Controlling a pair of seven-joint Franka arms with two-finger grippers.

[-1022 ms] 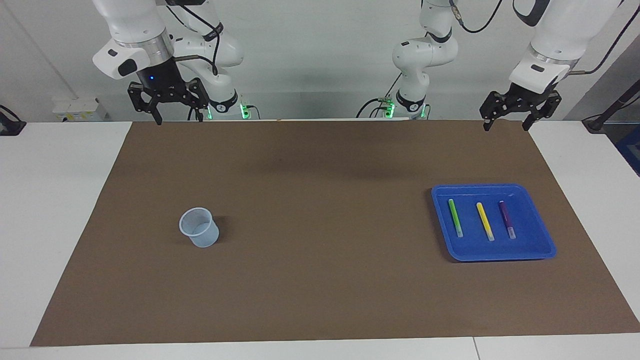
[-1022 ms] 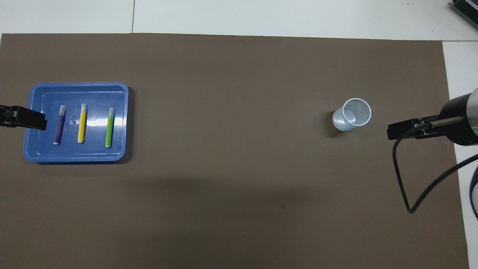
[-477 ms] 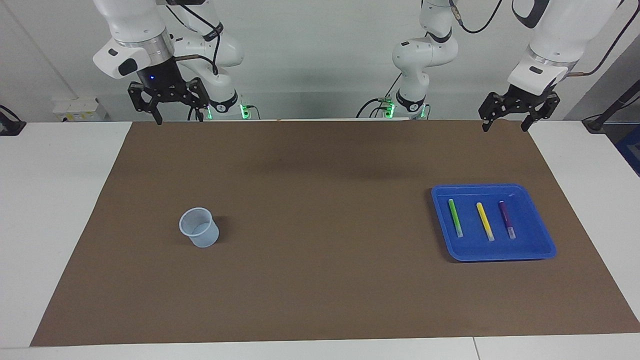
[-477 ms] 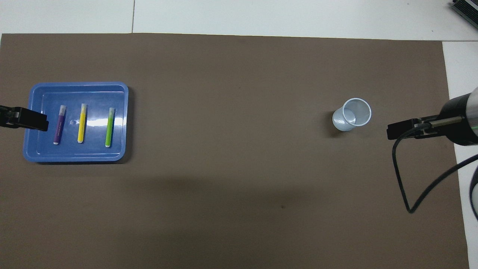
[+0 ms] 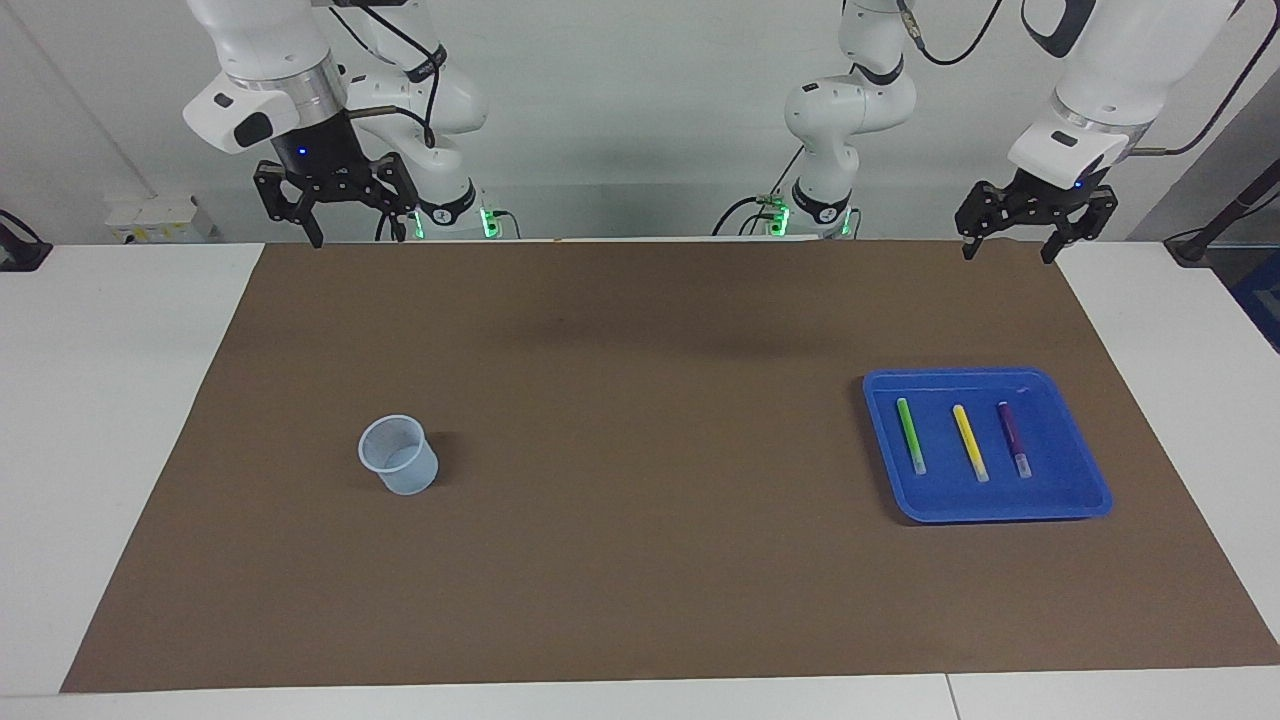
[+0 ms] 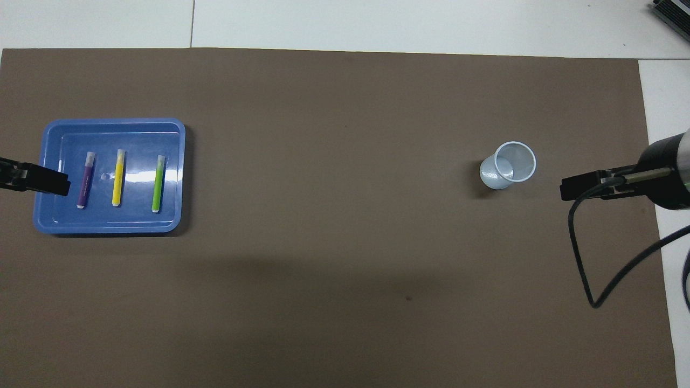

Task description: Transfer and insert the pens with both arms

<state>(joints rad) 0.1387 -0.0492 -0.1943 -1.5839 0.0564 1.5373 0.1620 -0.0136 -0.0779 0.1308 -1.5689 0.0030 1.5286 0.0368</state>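
Note:
Three pens lie side by side in a blue tray toward the left arm's end of the table: green, yellow and purple. My left gripper hangs open and empty, high over the mat's edge by the robots, well apart from the tray. In the overhead view only a black tip of the left gripper shows at the tray's edge. My right gripper hangs open and empty over the mat's edge at its own end.
A pale translucent cup stands upright on the brown mat toward the right arm's end. White tabletop borders the mat. A black cable loops down from the right wrist.
Both grippers have hardly moved. The pens, tray and cup have not moved.

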